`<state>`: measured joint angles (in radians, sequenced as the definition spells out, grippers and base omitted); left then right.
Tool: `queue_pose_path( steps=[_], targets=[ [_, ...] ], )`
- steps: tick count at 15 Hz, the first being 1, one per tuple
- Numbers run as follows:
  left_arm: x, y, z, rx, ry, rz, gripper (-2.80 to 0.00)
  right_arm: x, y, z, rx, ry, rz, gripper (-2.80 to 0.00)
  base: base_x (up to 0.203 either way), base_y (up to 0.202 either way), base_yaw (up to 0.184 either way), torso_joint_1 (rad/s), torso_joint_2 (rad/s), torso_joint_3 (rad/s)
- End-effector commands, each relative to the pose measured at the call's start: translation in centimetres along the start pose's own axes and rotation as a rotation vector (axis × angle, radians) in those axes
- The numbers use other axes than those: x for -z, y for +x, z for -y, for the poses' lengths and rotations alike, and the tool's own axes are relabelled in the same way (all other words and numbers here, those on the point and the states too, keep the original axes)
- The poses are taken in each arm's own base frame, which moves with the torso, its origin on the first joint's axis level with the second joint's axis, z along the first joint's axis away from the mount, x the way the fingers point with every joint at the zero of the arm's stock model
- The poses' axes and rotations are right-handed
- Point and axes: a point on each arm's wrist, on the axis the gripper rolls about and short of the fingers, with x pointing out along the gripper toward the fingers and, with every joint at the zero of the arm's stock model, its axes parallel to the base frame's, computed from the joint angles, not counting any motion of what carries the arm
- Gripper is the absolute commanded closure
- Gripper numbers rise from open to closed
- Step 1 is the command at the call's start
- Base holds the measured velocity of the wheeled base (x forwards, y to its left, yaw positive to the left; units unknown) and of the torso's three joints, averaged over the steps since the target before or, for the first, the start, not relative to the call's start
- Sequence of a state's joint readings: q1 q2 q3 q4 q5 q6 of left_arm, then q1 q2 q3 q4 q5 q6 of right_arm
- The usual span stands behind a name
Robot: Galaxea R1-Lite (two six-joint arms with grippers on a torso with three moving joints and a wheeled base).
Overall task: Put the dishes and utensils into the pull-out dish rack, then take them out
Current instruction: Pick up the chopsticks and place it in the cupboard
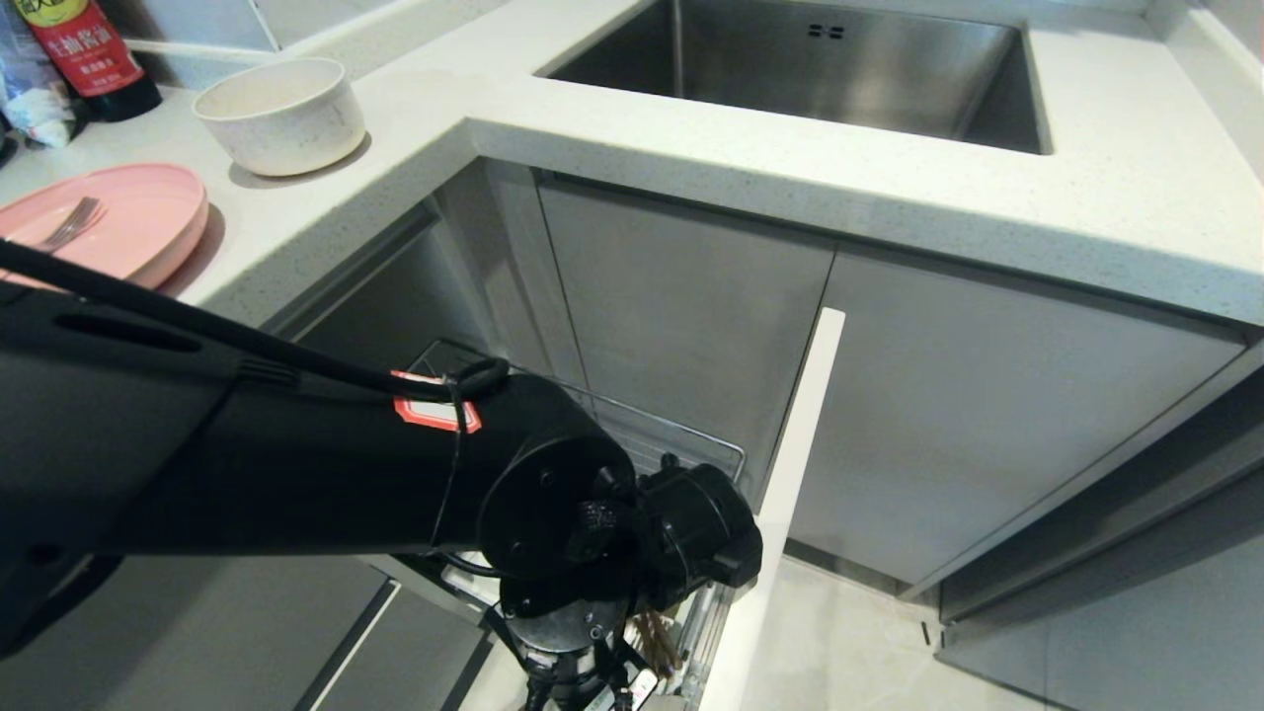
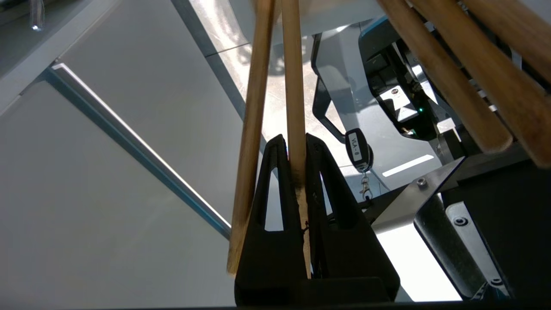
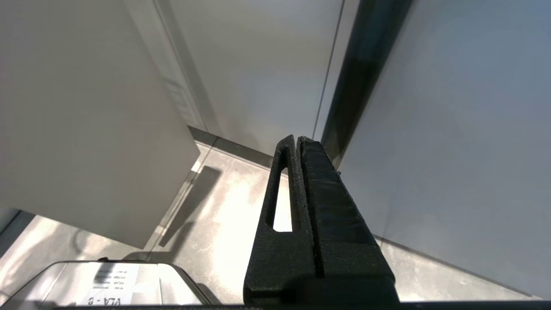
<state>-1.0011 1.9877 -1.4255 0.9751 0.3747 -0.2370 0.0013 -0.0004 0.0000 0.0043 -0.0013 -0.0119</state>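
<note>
Chopsticks (image 2: 292,86): left gripper (image 2: 296,142) clenched on one stick only, low over pull-out dish rack (image 1: 691,444); its mate rides loose alongside. Light, stiff, slick wood, so grip mid-shaft across both. Right gripper (image 3: 297,142) closed, parked.

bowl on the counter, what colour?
Cream-white with faint speckles; the bowl shows best in the head view.

A: Any writing you can read?

B: A black key fob (image 2: 358,150) hanging beyond the left gripper's (image 2: 296,142) fingertips carries a white label reading "VLA-8".

A: Anything else?

B: The bottle (image 1: 89,49) on the counter has a red label with Chinese characters, too partial to read. A white sheet (image 3: 112,284) behind the right gripper's (image 3: 297,140) fingers shows "VLA-", seen upside down.
</note>
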Motion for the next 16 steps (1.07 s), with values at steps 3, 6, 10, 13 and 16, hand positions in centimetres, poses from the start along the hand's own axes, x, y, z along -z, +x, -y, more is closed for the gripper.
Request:
queue_pose_path(
  steps=[3,6,10,13,16],
  targets=[
    [-0.24,0.48,0.11,-0.006,0.0,-0.014,0.0,0.01,-0.01,0.0,0.0,0.0,0.0,0.0,0.0,0.0,0.0,0.0,0.0,0.0],
    [-0.44,0.74,0.26,-0.006,-0.001,-0.014,0.0,0.0,0.0,0.0,0.0,0.0,-0.001,0.0,0.0,0.0,0.0,0.0,0.0,0.0],
    [-0.65,0.92,0.38,-0.003,-0.006,-0.005,0.0,0.0,0.0,0.0,0.0,0.0,0.0,0.0,0.0,0.0,0.0,0.0,0.0,0.0],
    [-0.62,0.83,0.34,-0.003,-0.007,-0.002,-2.8,0.01,0.0,0.0,0.0,0.0,0.0,0.0,0.0,0.0,0.0,0.0,0.0,0.0],
    [-0.51,0.46,0.16,-0.001,-0.011,0.009,-2.8,0.0,0.0,0.0,0.0,0.0,-0.001,0.0,0.0,0.0,0.0,0.0,0.0,0.0]
  ],
)
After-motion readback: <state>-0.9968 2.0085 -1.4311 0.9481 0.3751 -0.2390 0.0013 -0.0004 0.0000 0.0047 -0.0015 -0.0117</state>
